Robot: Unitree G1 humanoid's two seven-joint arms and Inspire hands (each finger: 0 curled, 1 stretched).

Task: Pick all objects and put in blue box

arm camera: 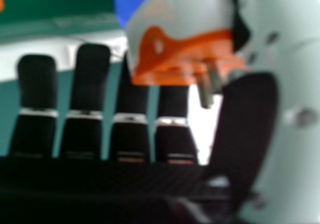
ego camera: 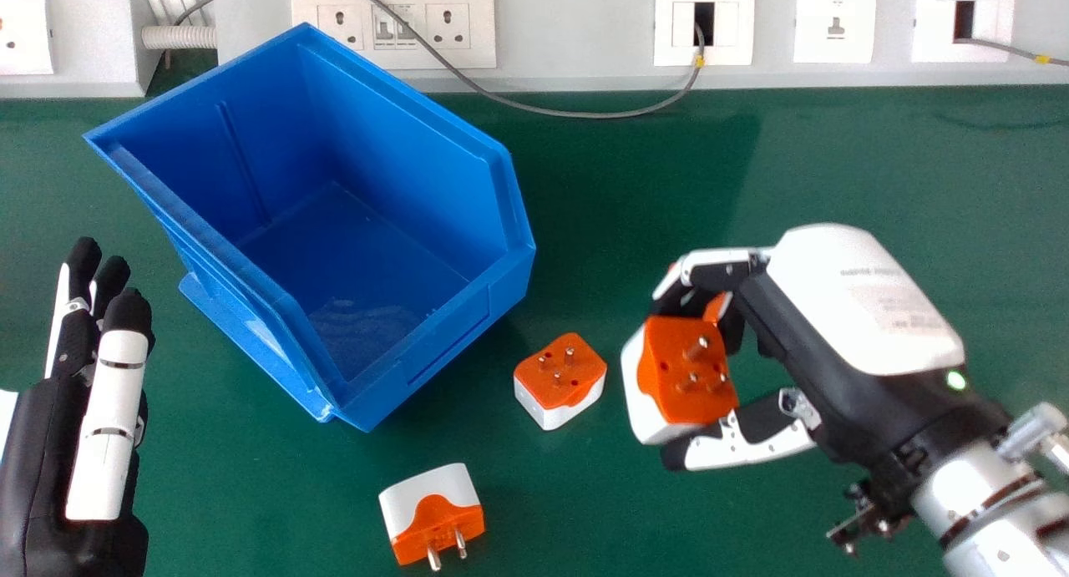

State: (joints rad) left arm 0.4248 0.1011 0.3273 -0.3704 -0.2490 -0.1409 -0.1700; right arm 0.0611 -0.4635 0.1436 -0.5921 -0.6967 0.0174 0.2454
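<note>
The right hand [ego camera: 864,306] pinches a plug [ego camera: 685,372], which hides some fingertips. The left hand [ego camera: 50,460], fingers straight, is cut off. The head view shows two loose plugs [ego camera: 561,385].

Faint print [ego camera: 898,303] on right robot hand [ego camera: 785,314], perhaps lettering; unreadable.

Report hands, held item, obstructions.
Right robot hand gripping orange-and-white adapter, right of blue box. Left robot hand open. Loose on table: three-pin adapter, two-pin adapter. Box opening looks unobstructed.
</note>
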